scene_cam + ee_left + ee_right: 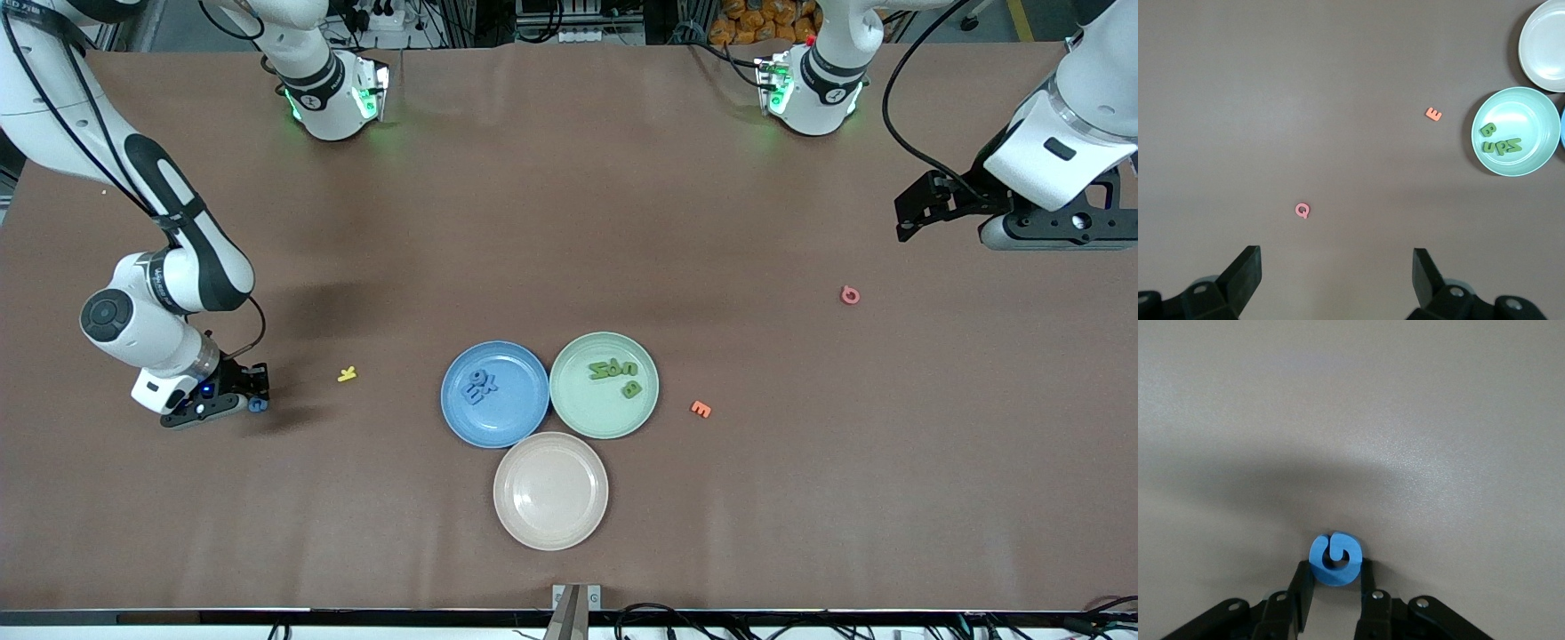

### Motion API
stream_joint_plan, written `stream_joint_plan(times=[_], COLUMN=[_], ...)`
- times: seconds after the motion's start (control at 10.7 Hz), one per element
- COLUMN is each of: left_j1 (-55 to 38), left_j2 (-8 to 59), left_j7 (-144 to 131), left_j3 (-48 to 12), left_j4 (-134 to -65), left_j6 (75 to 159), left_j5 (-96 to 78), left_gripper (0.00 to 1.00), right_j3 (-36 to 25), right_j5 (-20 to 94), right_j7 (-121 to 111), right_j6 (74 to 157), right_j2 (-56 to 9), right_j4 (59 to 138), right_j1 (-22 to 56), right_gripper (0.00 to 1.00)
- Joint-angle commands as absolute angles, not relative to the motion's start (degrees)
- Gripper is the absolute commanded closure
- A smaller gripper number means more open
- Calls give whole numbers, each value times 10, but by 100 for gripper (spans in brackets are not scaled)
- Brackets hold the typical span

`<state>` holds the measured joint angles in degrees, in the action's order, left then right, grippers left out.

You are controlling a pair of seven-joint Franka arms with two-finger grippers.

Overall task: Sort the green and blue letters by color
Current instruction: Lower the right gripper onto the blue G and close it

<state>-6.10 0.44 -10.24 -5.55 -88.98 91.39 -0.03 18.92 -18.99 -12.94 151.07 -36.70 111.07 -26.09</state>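
Blue plate (pixel 524 425) holds three blue letters (pixel 481 386) and green plate (pixel 580 411) four green letters (pixel 616 373), so sorting is nearly done. R gripper (pixel 258 404), low on the table twd the right arm's end, pinches the last blue G (pixel 1335 559) w/ jaws closed on its sides, prob. to carry it to the blue plate. L gripper (pixel 1337 270) waits up high over the left arm's end, jaws spread, empty.

Three plates, two arms, and a scatter of small foam letters on the brown table.

Counting the plates: one blue plate (pixel 462 422), one green plate (pixel 578 418) and one cream plate (pixel 550 491). The green letters (pixel 615 375) number four, all in the green one. The blue letters (pixel 481 386) in the blue plate overlap, so I cannot tell their count; one more blue letter G (pixel 1335 559) is held in the right gripper. One yellow letter (pixel 347 374), one orange letter (pixel 701 409), one pink letter (pixel 850 295).
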Motion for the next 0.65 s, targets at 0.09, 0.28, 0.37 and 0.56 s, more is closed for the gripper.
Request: stream_joint_plan(times=[0.09, 0.28, 0.37, 0.56], left_j1=[-59, -59, -59, -59], left_j2=[8, 8, 8, 9], left_j7=[-90, -90, -90, -90], left_j3=[-55, -55, -55, -55], left_j4=[-880, -880, -880, -880], left_j6=[904, 903, 904, 903], left_j5=[-4, -4, -4, -4], left_gripper=[0, 0, 0, 0], right_j3=[195, 196, 197, 198], right_j5=[-197, -192, -191, -190], right_j7=[-131, -130, -126, -118], right_j6=[1528, 1521, 1520, 1490], right_j2=[-371, -371, -371, -370], right_j4=[1119, 1108, 1104, 1085], right_j1=[-268, -267, -265, -258], right_gripper=[100, 100, 100, 100])
